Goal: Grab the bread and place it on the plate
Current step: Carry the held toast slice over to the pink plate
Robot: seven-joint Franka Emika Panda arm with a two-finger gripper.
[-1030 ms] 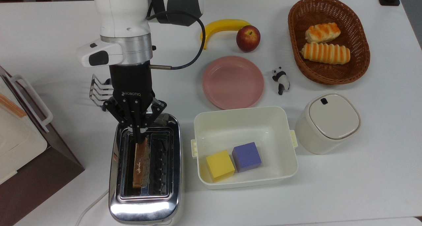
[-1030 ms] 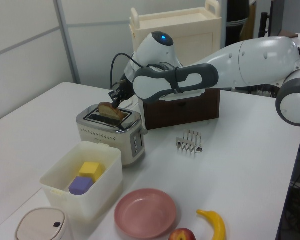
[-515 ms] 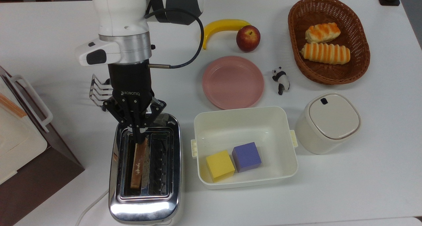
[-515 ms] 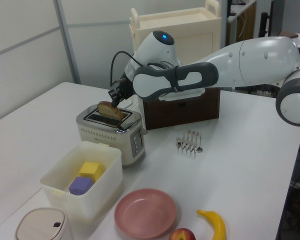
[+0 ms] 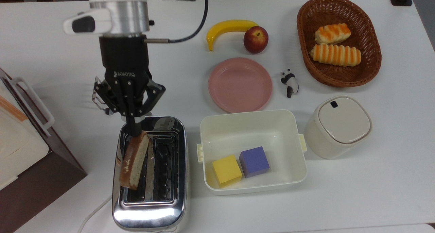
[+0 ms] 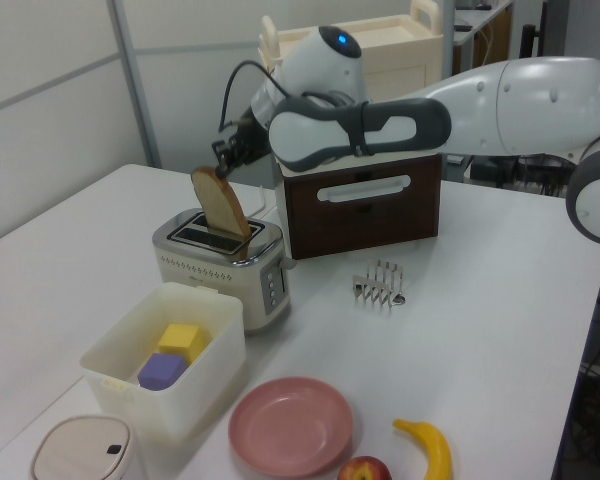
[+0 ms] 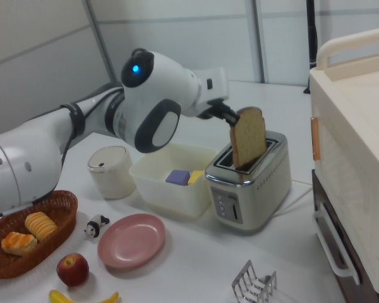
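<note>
In the right view, nearest lie one banana, one apple and the empty plate. Beyond stand one tub holding two blocks and one toaster. The tool is clamped on the bread, mostly lifted above the toaster's slot.

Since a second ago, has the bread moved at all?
Yes. The bread has risen almost clear of the toaster slot it sat low in, lifted upward by the tool shut on its top edge.
</note>
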